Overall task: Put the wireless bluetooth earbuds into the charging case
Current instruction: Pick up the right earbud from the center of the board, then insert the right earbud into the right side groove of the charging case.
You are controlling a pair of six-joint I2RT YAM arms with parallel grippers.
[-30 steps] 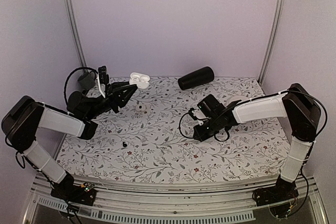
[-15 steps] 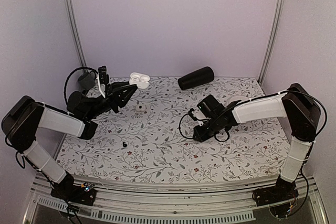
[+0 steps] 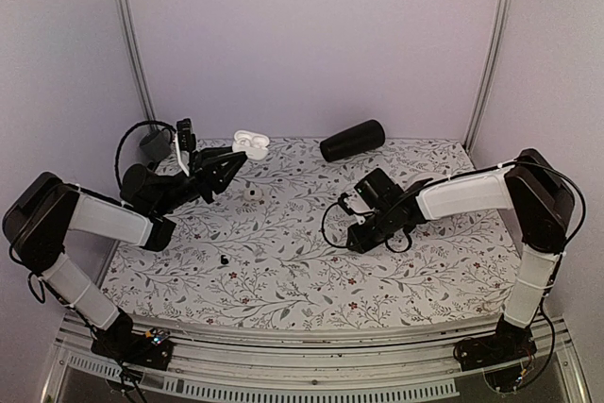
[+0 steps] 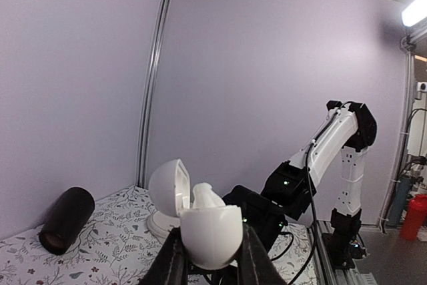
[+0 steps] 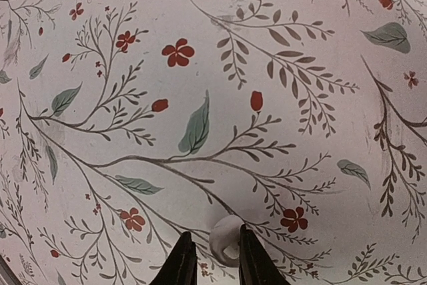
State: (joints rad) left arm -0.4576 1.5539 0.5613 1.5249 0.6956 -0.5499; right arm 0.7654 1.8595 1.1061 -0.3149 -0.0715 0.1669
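A floral-printed tablecloth under bare lilac walls, with a matte black cylinder lying on its side at the back edge; near the back left, the left gripper is clamped on the small glossy white pebble-shaped plastic charging case, raised off the cloth with its hinged lid thrown open towards the back wall, seemingly to offer the sockets, where one tiny glossy white earbud appears seated. Well apart at mid-table, the right gripper hangs low over the cloth, fingers parted around the second earbud, evidently to carry it across.
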